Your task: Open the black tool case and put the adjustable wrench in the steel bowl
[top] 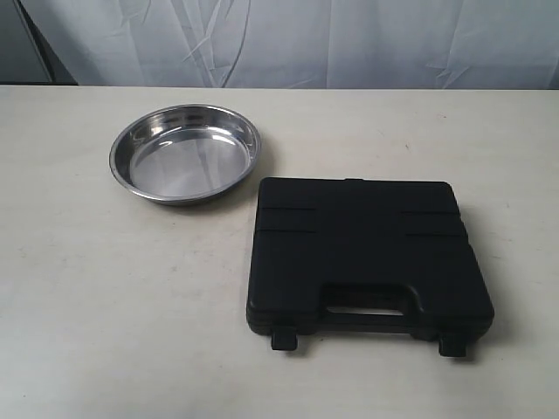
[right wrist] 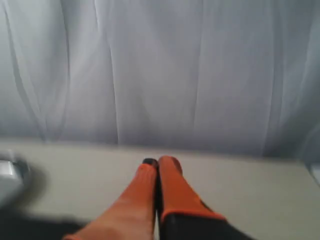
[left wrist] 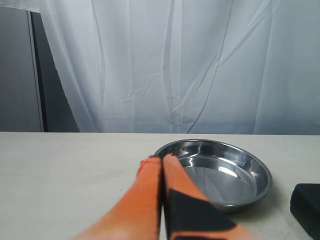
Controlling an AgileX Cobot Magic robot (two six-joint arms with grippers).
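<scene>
A pale counter [top: 105,305] seen from above and in front, with a white curtain [top: 349,44] hanging behind it. Neither arm appears in this exterior view.

The black tool case [top: 367,236] lies flat on the counter at about 4 o'clock from the centre of the view. Its lid is down. The moulded handle slot [top: 367,301] faces the near edge, and two clip latches [top: 283,340] [top: 452,346] stick out from that edge, one near each corner.

The steel bowl [top: 185,161] sits upright at about 10 o'clock from the case, near the case's far corner but not touching it. It is empty and shiny, reflecting the light.

In the left wrist view, the left pincer [left wrist: 162,158] has its two orange fingers pressed together at the tips, with nothing between them. The bowl lies just beyond the fingertips, and a corner of the case shows at the edge of the view.

In the right wrist view — a blurred picture — the right pincer [right wrist: 157,161] is likewise drawn closed and empty-handed, hovering over bare counter with the curtain beyond.
</scene>
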